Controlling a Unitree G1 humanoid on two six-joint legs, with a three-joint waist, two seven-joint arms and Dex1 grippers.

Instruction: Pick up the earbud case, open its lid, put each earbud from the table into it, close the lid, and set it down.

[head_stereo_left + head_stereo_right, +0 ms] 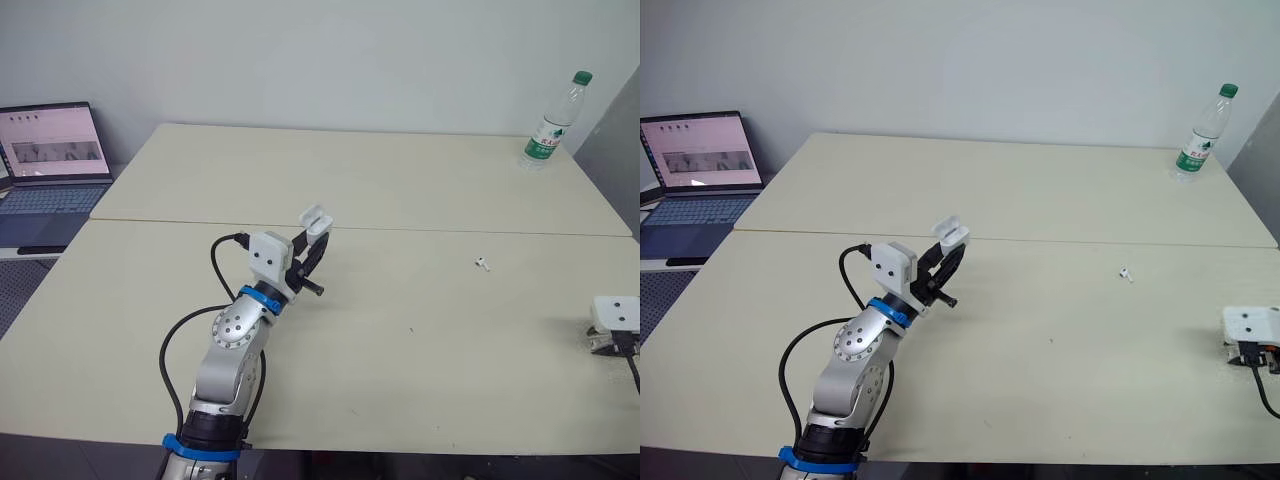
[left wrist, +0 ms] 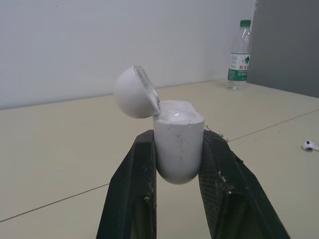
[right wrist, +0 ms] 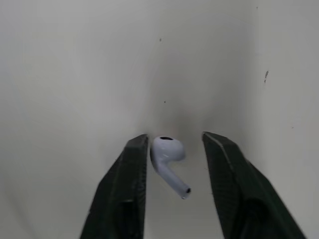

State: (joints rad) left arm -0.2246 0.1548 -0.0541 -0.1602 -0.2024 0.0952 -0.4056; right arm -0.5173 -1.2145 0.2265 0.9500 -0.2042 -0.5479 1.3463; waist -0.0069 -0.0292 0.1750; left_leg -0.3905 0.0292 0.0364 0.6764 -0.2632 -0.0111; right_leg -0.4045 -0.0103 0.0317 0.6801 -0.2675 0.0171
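Note:
My left gripper (image 1: 312,248) is shut on the white earbud case (image 1: 316,222) and holds it above the middle-left of the table. In the left wrist view the case body (image 2: 178,144) stands upright between the black fingers (image 2: 134,179), with its lid (image 2: 133,92) swung open. One white earbud (image 1: 483,264) lies on the table right of centre. At the table's far right edge my right gripper (image 1: 606,343) points down. Its wrist view shows it open (image 3: 174,142) around a second earbud (image 3: 167,152), which lies on the table close to one finger (image 3: 130,169).
A clear water bottle (image 1: 553,120) with a green cap stands at the far right corner. An open laptop (image 1: 55,160) sits on a separate surface to the left. A seam (image 1: 450,231) runs across the cream table between its two halves.

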